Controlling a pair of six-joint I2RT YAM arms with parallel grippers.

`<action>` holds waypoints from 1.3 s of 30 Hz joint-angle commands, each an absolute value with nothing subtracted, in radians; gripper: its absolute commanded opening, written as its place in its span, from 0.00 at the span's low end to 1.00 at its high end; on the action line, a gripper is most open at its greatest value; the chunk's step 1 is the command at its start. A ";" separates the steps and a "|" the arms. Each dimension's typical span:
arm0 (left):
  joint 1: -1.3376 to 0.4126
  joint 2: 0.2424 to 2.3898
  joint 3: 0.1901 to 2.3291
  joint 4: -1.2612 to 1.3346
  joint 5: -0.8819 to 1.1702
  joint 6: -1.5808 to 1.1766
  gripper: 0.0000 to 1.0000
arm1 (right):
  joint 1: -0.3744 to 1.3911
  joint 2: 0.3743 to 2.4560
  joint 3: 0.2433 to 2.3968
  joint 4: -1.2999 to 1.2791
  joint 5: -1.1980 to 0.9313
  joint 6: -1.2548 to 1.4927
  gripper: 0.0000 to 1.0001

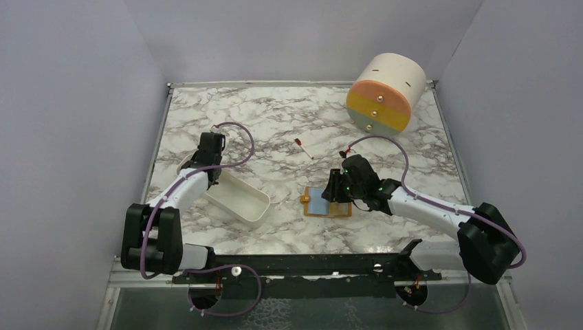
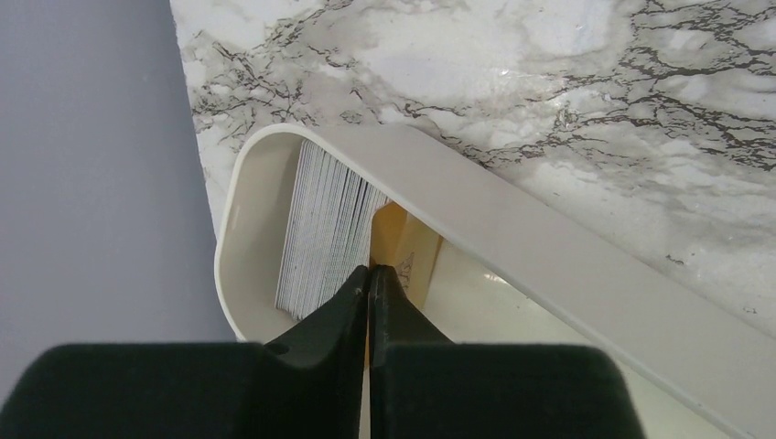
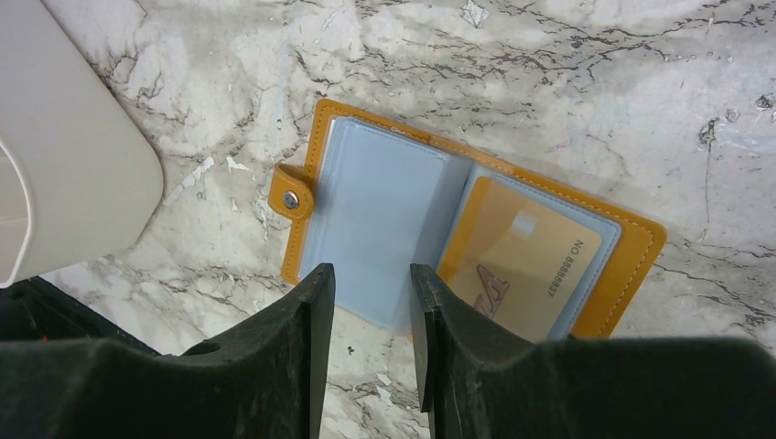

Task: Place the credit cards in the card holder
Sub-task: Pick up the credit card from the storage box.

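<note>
My left hand (image 2: 369, 274) reaches into the rounded end of the one white tray (image 2: 549, 265). Its fingers are pressed together to a thin line with a sliver of orange between them, pinching one golden-orange card (image 2: 400, 242) by its edge. Just beside that card, to its left in my wrist view, a stack of credit cards (image 2: 320, 229) stands on edge against the tray's end wall. Their pale edges are packed too close and fine for me to count.

My right hand (image 3: 371, 288) hangs over the one card holder (image 3: 366, 197), fingers a modest gap apart and holding nothing. The holder lies open and flat on the marble table (image 1: 275, 117), between the tray and my right arm, with its orange-tan cover down. Two blue-grey sleeves face up. The left one looks empty, and the right one holds one sleeved card (image 3: 522, 265), golden-orange with a number printed along one end. One snap stud (image 3: 290, 200) sits on the tab at the holder's left edge. My fingertips sit over the near edge of the left sleeve, but I cannot tell whether they touch it.

One cream-and-orange drum (image 1: 385, 93) stands tilted in the far right corner. One small red-and-white stick (image 1: 302, 148) lies on the table beyond the holder.
</note>
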State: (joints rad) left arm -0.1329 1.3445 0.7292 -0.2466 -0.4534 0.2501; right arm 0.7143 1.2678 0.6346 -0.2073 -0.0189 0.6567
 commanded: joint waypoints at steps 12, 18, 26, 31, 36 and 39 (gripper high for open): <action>-0.127 1.290 0.824 -0.394 -0.344 0.115 0.00 | 0.721 1.224 0.625 -0.202 0.018 0.611 0.36; -0.127 1.219 0.820 -0.426 -0.358 0.064 0.00 | 0.721 1.194 0.643 -0.216 0.038 0.597 0.36; -0.127 1.206 0.844 -0.478 -0.387 -0.004 0.00 | 0.721 1.203 0.656 -0.224 0.021 0.604 0.36; -0.127 1.190 0.894 -0.544 -0.412 -0.095 0.00 | 0.721 1.199 0.672 -0.235 0.005 0.604 0.36; -0.127 1.159 0.933 -0.596 -0.398 -0.160 0.00 | 0.721 1.168 0.681 -0.225 -0.013 0.599 0.36; -0.127 1.129 0.943 -0.619 -0.375 -0.191 0.00 | 0.721 1.164 0.691 -0.213 -0.038 0.610 0.36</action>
State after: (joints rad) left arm -0.1322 1.1835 0.9123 -0.5591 -0.3817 -0.1154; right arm 0.7143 1.1919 0.6479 -0.2314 0.0021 0.6147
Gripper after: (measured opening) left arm 0.009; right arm 0.360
